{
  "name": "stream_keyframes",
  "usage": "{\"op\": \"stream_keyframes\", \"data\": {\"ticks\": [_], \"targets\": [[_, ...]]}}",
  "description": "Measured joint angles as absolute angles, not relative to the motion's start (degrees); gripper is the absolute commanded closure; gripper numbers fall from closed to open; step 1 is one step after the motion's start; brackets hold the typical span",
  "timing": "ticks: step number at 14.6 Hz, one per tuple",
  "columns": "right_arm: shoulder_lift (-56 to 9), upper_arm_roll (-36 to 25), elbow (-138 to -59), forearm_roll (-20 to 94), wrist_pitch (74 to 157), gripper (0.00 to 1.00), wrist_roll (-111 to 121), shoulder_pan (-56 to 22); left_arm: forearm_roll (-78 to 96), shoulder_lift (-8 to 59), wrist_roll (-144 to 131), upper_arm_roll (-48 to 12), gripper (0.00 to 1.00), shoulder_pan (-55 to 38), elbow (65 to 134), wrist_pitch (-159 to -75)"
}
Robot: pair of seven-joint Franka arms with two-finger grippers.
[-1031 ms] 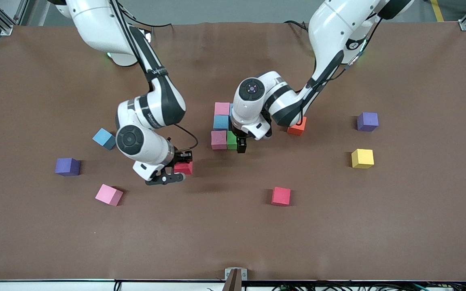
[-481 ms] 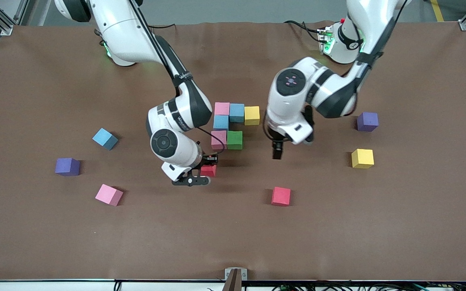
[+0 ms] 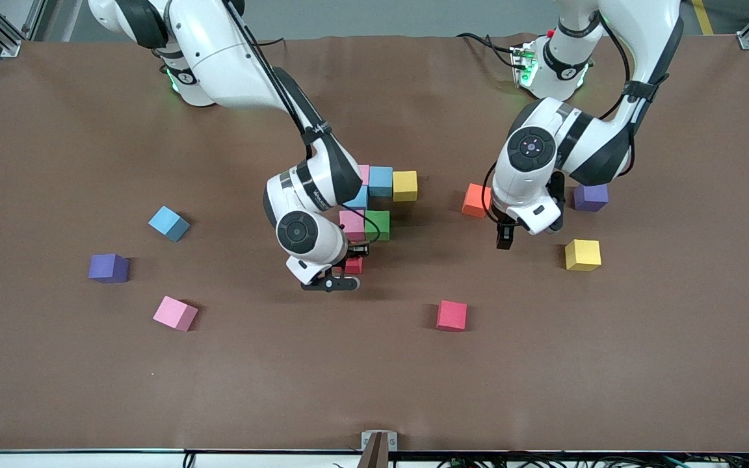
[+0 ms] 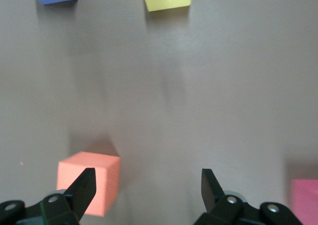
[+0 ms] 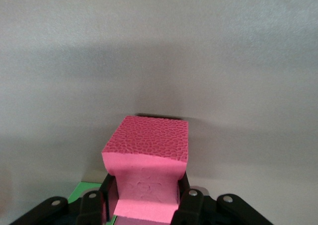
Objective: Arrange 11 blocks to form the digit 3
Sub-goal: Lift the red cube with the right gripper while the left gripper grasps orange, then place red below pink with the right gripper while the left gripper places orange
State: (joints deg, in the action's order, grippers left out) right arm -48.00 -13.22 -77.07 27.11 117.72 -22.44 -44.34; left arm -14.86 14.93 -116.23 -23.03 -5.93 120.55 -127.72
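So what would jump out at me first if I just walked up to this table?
Probably the cluster of coloured cubes mid-table, where the right gripper holds a red cube just over the table at the cluster's near edge. Toward the other end, the left gripper hangs open beside an orange cube, with loose cubes scattered around.

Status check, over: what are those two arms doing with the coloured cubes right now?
Right tool shut on red cube, beside the green cube of the part-built figure. Left tool open, empty, over bare table near orange cube. Nothing in the way.
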Motion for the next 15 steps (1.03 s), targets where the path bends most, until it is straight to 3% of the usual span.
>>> {"op": "stream_keyframes", "data": {"ticks": [5,15], "targets": [[-48.0,-13.1,-76.9,27.8,117.1,0.63,-22.4,-44.6,-14.9,14.8,-111.0,-25.2,0.01,-6.0,128.7,-134.5],[-48.2,-13.1,-76.9,27.8,115.2,0.63,-22.4,-44.8,-12.2,16.5,-111.0,-25.6,0.02,-6.0,135.1,-143.8]]}}
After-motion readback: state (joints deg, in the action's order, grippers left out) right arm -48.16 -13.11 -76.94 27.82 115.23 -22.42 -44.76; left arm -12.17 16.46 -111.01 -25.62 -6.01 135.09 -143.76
